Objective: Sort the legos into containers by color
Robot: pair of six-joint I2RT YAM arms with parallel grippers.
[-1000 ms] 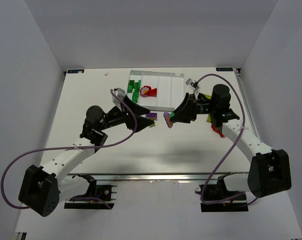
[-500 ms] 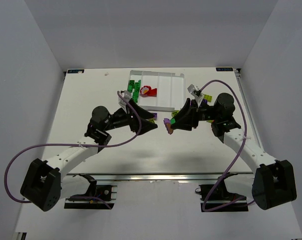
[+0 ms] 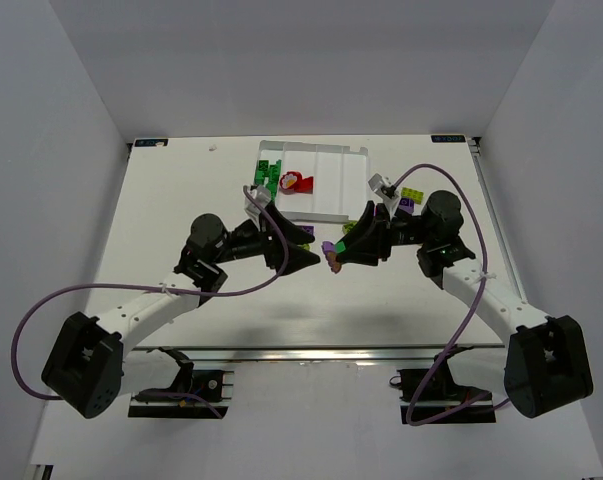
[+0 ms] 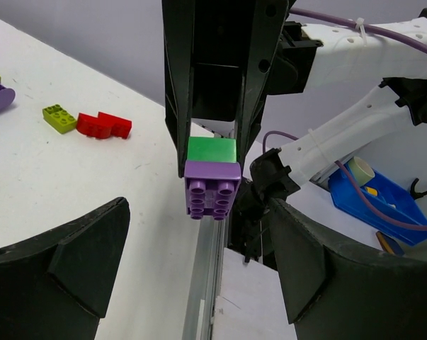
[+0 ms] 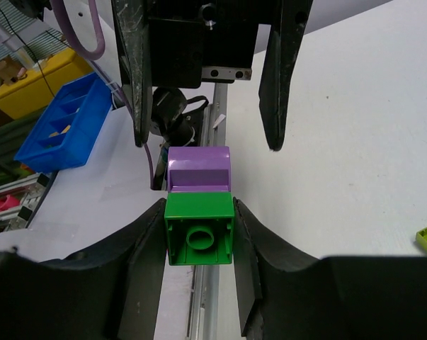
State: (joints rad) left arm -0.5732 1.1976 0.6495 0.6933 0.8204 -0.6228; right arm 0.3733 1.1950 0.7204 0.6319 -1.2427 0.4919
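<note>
Both arms had drawn closer together in front of the tray (image 3: pixel 346 190) since a second earlier, so the left gripper (image 3: pixel 303 258) and the right gripper (image 3: pixel 337 250) ended nose to nose, just apart. The right gripper was clamped on a green brick (image 5: pixel 199 237), which had a purple brick (image 5: pixel 199 170) stuck to it and pointing out at the other gripper. The left gripper stood wide and held nothing. The purple brick lay just ahead of its spread fingers (image 4: pixel 78 248), not yet between them. The joined pair hung above the table, near the tray's front edge. A few green bricks (image 3: pixel 269 176) and a red piece (image 3: pixel 297 182) lay in the tray's left compartments. The step in hand looked like splitting the two colours apart. Next, the left gripper probably needed to advance, close on the purple brick alone, and pull straight away.
</note>
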